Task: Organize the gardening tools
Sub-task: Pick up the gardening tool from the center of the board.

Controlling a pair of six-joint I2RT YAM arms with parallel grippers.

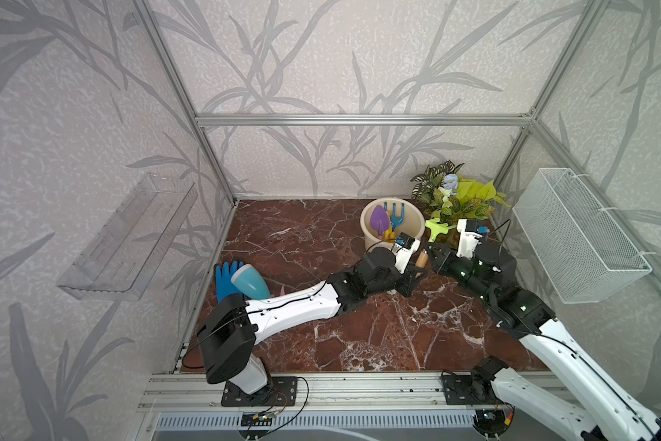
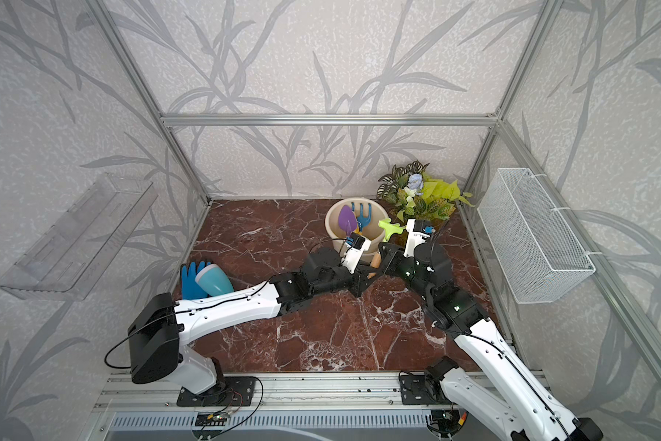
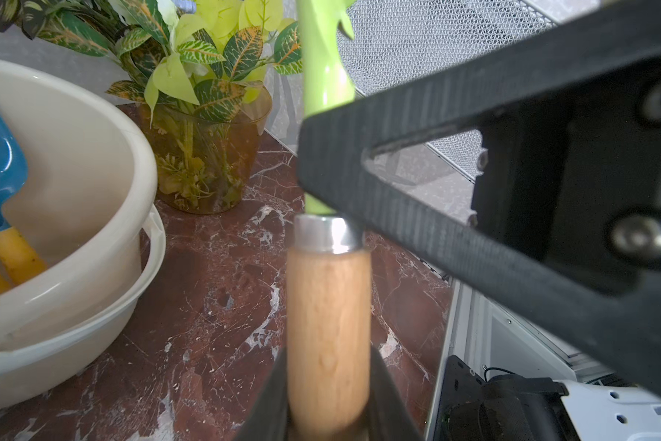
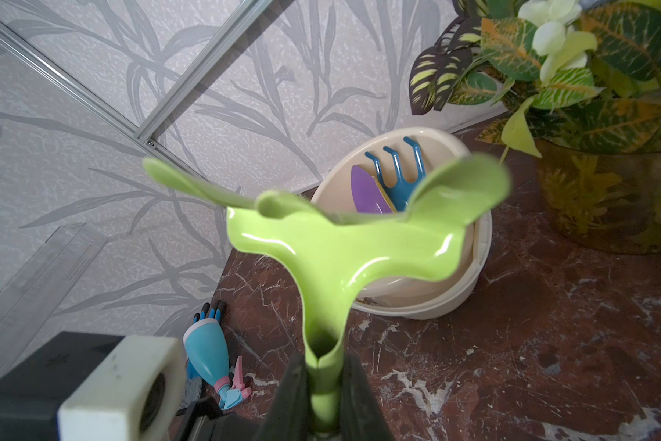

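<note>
The green rake (image 1: 437,228) with its wooden handle (image 3: 328,324) is held off the floor between both arms, beside the cream bucket (image 1: 364,225). My left gripper (image 3: 328,368) is shut on the wooden handle. Just past the metal collar, my right gripper (image 4: 323,378) is shut on the green neck, and the tines (image 4: 340,244) fan out ahead of it. In the bucket stand the purple trowel (image 1: 379,219), the blue fork (image 1: 397,214) and the yellow shovel (image 1: 388,235). The light-blue spray bottle (image 1: 250,282) lies at the left of the floor.
A blue glove (image 1: 224,277) lies under the spray bottle by the left wall. A potted plant (image 1: 454,198) fills the back right corner, close behind the rake. A white wire basket (image 1: 580,236) hangs on the right wall and a clear shelf (image 1: 126,236) on the left.
</note>
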